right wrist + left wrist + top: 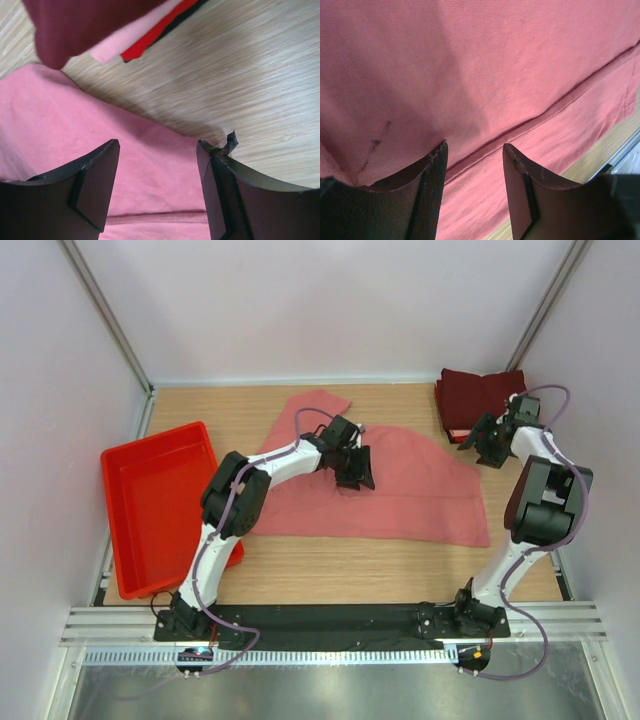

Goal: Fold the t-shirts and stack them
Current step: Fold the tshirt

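Observation:
A salmon-pink t-shirt [420, 495] lies spread flat across the middle of the table. My left gripper [352, 472] hovers over its centre, open, with its fingers on either side of a seam fold [530, 122] and nothing between them [474, 146]. At the back right corner sits a stack of folded dark maroon t-shirts [482, 392], with a pale pink layer [127, 36] and a red edge under it. My right gripper [488, 445] is just in front of that stack, open [157, 143], above the pink shirt's right edge [75, 130], holding nothing.
A red plastic tray [150, 438] stands at the left side of the table, tilted toward the near edge. Bare wood [250, 75] shows between the pink shirt and the maroon stack. White walls and metal posts enclose the table.

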You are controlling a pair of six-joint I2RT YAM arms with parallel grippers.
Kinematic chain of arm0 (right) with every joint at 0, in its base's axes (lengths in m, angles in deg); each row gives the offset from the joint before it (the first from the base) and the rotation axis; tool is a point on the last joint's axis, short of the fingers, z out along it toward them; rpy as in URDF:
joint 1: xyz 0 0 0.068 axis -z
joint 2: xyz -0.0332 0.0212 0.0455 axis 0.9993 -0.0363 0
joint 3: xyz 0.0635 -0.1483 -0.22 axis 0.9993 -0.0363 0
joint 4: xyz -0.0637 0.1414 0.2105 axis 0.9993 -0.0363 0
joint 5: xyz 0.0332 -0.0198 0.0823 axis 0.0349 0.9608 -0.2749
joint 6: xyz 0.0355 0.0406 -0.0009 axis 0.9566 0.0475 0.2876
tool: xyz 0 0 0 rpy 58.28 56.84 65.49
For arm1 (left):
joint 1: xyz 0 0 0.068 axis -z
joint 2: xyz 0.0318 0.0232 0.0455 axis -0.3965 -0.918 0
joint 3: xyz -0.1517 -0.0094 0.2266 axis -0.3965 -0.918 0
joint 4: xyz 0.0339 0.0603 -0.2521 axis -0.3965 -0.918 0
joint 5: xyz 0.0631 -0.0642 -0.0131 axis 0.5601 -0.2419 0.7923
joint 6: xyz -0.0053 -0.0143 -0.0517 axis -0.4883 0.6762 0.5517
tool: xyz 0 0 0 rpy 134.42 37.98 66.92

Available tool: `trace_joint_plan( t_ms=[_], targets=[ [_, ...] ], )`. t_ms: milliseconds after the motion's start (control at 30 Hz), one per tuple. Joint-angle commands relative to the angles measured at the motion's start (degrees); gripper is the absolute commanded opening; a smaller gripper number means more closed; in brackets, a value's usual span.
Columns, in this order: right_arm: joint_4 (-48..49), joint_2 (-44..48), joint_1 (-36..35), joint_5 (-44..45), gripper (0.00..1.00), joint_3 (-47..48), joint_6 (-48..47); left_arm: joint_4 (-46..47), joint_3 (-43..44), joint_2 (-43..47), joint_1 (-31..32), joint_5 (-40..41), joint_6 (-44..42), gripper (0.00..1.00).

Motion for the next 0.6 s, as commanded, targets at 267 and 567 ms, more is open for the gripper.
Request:
trace_joint_plan(
  t_ms=[267, 567],
  targets=[
    [-4.80, -8.44, 1.18, -15.51, 0.65, 7.38, -11.50, -1.80, 0.00, -1.69, -0.10, -0.25, -0.16, 0.50],
    [-4.01, -4.50, -1.45, -10.09, 0.14, 4.30, -9.83, -2.06, 0.62, -2.39, -0.19, -0.08, -0.33, 0.50]
  ],
)
